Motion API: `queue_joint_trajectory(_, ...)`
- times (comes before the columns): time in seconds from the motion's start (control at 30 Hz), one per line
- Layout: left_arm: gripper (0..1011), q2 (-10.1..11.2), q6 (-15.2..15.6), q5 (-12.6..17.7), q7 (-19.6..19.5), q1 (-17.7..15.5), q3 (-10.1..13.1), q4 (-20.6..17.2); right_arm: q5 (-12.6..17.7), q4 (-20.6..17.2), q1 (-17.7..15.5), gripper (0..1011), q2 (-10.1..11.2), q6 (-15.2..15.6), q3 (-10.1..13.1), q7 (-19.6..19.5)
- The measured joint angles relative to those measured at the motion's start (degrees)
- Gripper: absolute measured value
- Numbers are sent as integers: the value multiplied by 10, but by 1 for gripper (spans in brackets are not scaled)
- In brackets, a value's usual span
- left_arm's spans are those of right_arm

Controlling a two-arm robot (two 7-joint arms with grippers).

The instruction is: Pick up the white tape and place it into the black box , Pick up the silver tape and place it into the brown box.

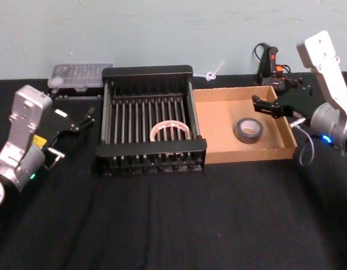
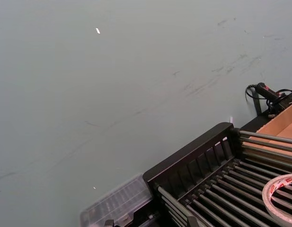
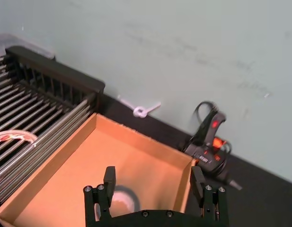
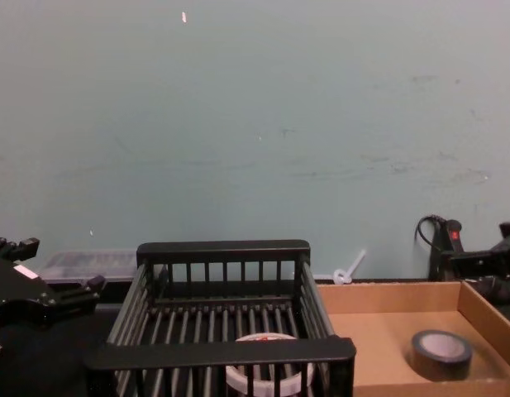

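Head view: white tape [image 1: 170,131] lies on the black box [image 1: 153,152] floor; silver tape [image 1: 249,130] rests in the brown box [image 1: 218,115]. Right gripper [image 1: 271,107] hovers over the box's right wall, jaws spread, empty; a careless retreat could snag that wall (shifting the box).

Left gripper [image 1: 79,120] sits open, empty, left of the crate.

Right wrist view: fingers [image 3: 109,178] apart above the roll.

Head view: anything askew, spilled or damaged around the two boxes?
Nothing stands out. The white tape lies flat in the black box, the silver tape flat in the brown box. Both boxes sit square, side by side.
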Motion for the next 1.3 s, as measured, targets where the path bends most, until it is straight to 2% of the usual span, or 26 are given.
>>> queue_joint_trajectory(0.07, 1001, 0, 0, 0, 0, 0, 0, 0, -7, -5, -10, 1002, 2, -19, 3, -5)
queue_joint_trajectory(0.2, 1001, 0, 0, 0, 0, 0, 0, 0, -30, -22, -46, 1002, 6, -79, 14, -27)
queue_joint_trajectory(0.3, 1001, 0, 0, 0, 0, 0, 0, 0, -40, -27, -64, 1002, 6, -107, 20, -40)
queue_joint_trajectory(0.37, 1002, 0, 0, 0, 0, 0, 0, 0, -55, -30, -89, 1002, 3, -141, 27, -61)
queue_joint_trajectory(0.53, 1001, 0, 0, 0, 0, 0, 0, 0, -76, -23, -113, 1002, -7, -179, 31, -85)
queue_joint_trajectory(0.7, 1001, 0, 0, 0, 0, 0, 0, 0, -87, -4, -125, 1002, -18, -198, 35, -93)
queue_joint_trajectory(1.0, 1001, 0, 0, 0, 0, 0, 0, 0, -92, 5, -126, 1002, -32, -197, 46, -92)
queue_joint_trajectory(1.3, 1001, 0, 0, 0, 0, 0, 0, 0, -92, 5, -126, 1002, -30, -197, 45, -92)
